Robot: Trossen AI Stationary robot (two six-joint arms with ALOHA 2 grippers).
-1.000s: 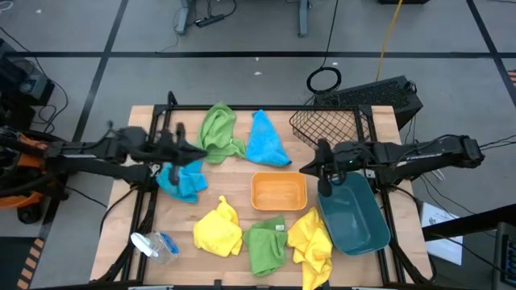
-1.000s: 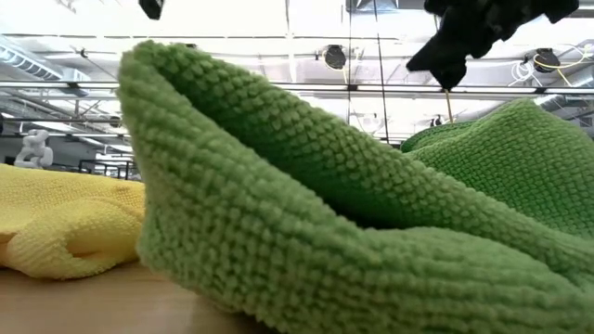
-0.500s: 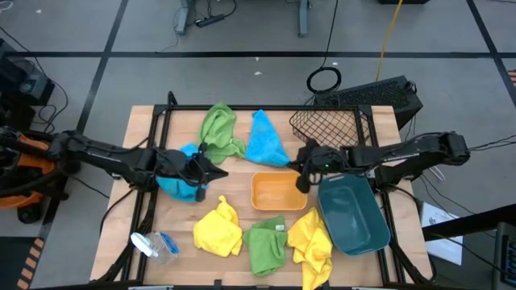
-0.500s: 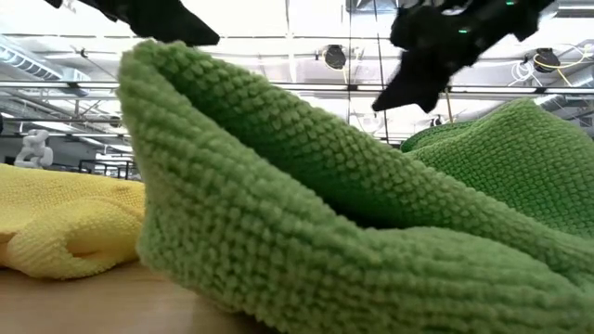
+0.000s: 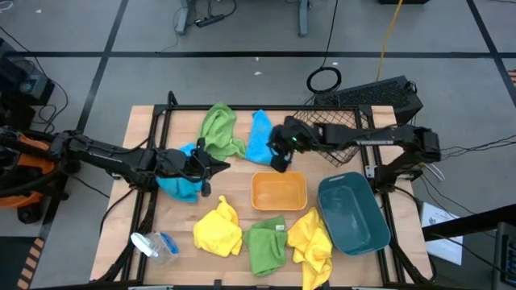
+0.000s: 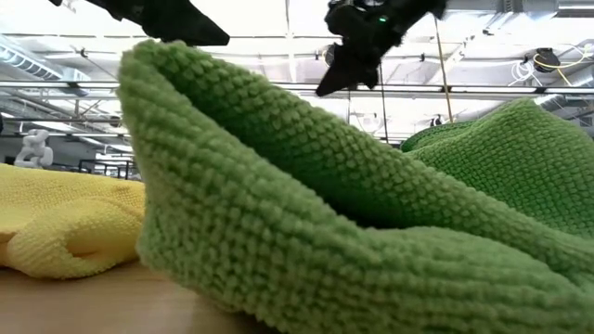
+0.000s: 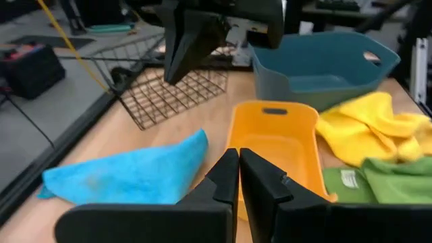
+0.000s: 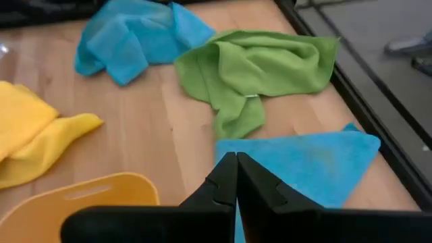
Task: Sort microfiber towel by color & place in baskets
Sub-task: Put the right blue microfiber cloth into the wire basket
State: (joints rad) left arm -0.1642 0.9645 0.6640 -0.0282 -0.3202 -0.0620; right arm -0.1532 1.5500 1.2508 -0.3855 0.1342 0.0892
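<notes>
Several microfiber towels lie on the wooden table: a blue one (image 5: 264, 138) and a green one (image 5: 219, 129) at the far side, a crumpled blue one (image 5: 179, 185) at the left, and two yellow (image 5: 218, 229) (image 5: 313, 240) and one green (image 5: 266, 244) at the near edge. The orange bin (image 5: 278, 193), teal bin (image 5: 353, 213) and black mesh basket (image 5: 334, 125) stand on the right half. My left gripper (image 5: 211, 169) (image 7: 238, 177) is shut, beside the left blue towel's right edge. My right gripper (image 5: 278, 161) (image 8: 236, 172) is shut, above the far blue towel's (image 8: 304, 162) near edge.
A clear plastic item with blue parts (image 5: 153, 244) lies at the near left corner. A black frame rail (image 5: 242, 108) runs along the table's far edge. Bare wood shows between the left blue towel and the orange bin. In the low view the near green towel (image 6: 278, 204) fills the picture.
My right gripper has swung from above the teal bin toward the table's left and far edge, past the orange bin, and now hangs over the far blue towel. My left gripper moved toward the table's right, across the left blue towel, then held still. The towels have not moved.
</notes>
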